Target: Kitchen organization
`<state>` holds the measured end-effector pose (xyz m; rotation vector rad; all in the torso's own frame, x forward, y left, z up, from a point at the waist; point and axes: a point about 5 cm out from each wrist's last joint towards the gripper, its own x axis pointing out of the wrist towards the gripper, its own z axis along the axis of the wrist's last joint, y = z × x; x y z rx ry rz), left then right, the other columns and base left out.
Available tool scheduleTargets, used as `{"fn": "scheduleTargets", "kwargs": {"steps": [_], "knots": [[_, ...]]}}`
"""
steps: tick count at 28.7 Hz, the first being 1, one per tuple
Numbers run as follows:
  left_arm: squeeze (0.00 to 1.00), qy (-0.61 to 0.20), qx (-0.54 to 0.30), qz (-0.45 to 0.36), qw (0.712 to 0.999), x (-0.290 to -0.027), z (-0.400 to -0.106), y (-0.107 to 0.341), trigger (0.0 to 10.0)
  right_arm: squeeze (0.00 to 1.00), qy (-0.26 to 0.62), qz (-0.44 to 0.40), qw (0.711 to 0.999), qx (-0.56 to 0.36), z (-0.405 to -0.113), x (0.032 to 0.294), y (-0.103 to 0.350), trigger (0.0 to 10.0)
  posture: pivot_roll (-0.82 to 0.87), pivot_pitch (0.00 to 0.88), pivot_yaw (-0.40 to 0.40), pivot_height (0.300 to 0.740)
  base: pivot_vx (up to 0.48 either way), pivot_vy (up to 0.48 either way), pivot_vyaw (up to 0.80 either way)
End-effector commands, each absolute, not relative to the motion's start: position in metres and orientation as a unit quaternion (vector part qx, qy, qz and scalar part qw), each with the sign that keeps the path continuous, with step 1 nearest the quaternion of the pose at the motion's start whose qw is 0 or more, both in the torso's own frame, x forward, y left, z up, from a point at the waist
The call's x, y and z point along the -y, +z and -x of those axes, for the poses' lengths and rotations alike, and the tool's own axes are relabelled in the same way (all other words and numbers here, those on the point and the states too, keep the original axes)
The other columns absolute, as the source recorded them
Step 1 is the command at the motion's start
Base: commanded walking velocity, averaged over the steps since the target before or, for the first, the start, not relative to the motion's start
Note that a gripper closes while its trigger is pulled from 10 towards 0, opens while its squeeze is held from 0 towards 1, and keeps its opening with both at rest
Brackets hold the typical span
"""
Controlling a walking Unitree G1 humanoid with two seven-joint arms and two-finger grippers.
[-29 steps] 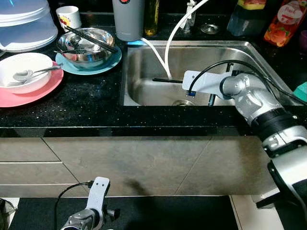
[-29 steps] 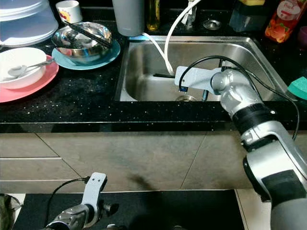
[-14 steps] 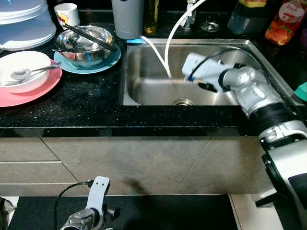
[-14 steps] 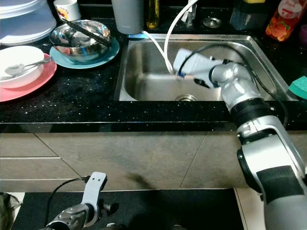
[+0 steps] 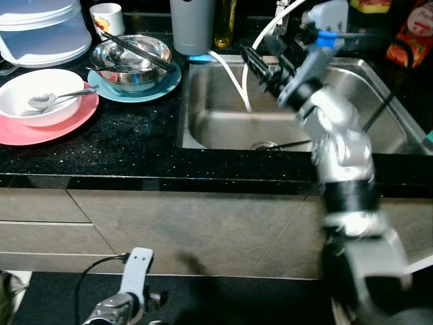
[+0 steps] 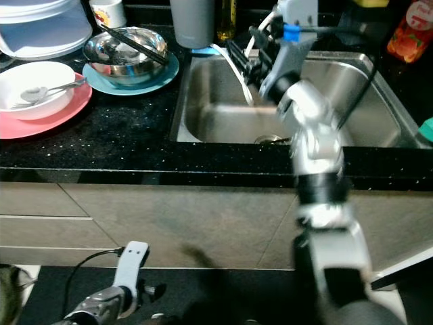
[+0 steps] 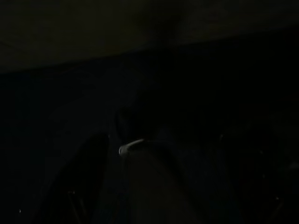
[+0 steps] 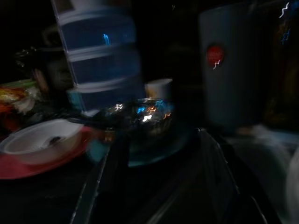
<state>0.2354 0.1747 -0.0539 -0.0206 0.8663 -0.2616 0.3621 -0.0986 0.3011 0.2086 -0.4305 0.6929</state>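
A steel bowl (image 5: 132,55) with black chopsticks (image 5: 139,53) across it sits on a blue plate (image 5: 157,87) at the back left of the black counter. Beside it, a white bowl (image 5: 37,101) holding a spoon (image 5: 51,98) rests on a pink plate (image 5: 40,128). My right gripper (image 5: 262,62) is raised over the left part of the steel sink (image 5: 223,118), pointing left toward the steel bowl. In the right wrist view its fingers (image 8: 108,179) stand apart with nothing between them. My left arm (image 5: 132,288) hangs idle low in front of the cabinet.
A white hose (image 5: 235,76) curves down into the sink close to my right gripper. A grey canister (image 5: 191,24), a white cup (image 5: 108,17) and clear stacked containers (image 5: 40,30) line the back. An orange bottle (image 5: 416,34) stands at the far right.
My right arm has lifted out of the sink and swung up, so its gripper now points left toward the steel bowl. The view has shifted slightly.
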Motion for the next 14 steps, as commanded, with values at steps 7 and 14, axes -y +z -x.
{"fn": "scheduleTargets", "kwargs": {"steps": [7,14], "knots": [[0.0,-0.111,-0.419,0.014,0.901,-0.177,-0.232,-0.056,10.0,0.0,0.408,-0.166,0.878,0.187,-0.333,0.062,0.29,10.0,0.01,0.08,-0.013,0.74,0.0,0.0,0.78],[0.0,-0.113,-0.418,-0.002,0.902,-0.177,-0.234,-0.055,10.0,0.0,0.437,-0.171,0.866,0.171,-0.322,0.043,0.285,10.0,0.02,0.072,-0.012,0.74,0.0,0.0,0.78]]}}
